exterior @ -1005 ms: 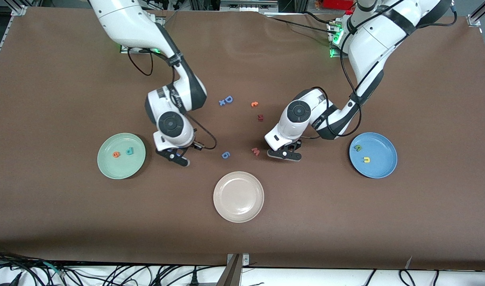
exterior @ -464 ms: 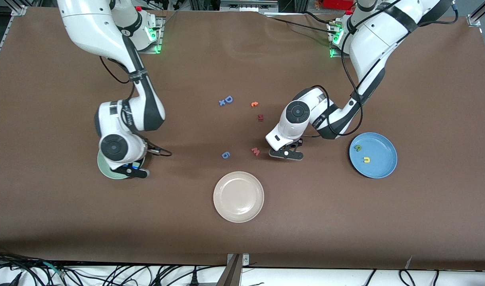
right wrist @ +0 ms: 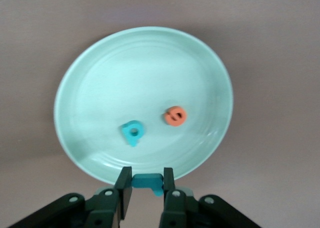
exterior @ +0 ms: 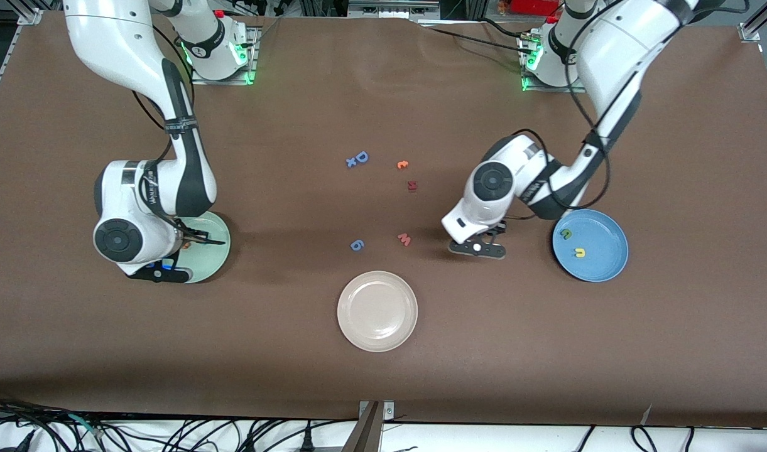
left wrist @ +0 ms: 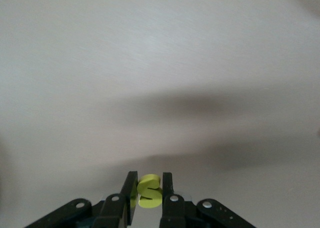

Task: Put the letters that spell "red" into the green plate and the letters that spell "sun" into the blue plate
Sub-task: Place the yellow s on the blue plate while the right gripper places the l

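Observation:
The yellow "s" (left wrist: pixel 149 192) is pinched in my left gripper (left wrist: pixel 149 177), which is shut on it over bare table between the pink-red "w" (exterior: pixel 404 238) and the blue plate (exterior: pixel 600 269). In the front view that gripper (exterior: pixel 477 248) shows beside the plate. The green "n" (exterior: pixel 566 233) and yellow "u" (exterior: pixel 580 253) lie in the blue plate. My right gripper (right wrist: pixel 147 171) is shut on the teal "r" (right wrist: pixel 147 181) over the edge of the green plate (right wrist: pixel 100 77). The teal "d" (right wrist: pixel 132 133) and orange "e" (right wrist: pixel 175 116) lie in that plate. The right arm hides much of the green plate (exterior: pixel 215 250) in the front view.
A cream-white plate (exterior: pixel 377 314) sits nearest the front camera, mid-table. Loose letters lie in the middle: a blue "D" with a small "x" (exterior: pixel 358 158), an orange letter (exterior: pixel 402 164), a dark red letter (exterior: pixel 412 185) and a blue "6" (exterior: pixel 356 245).
The right arm swung from mid-table to over the green plate, carrying the teal "r". The left gripper closed on the yellow "s" and shifted toward the blue plate.

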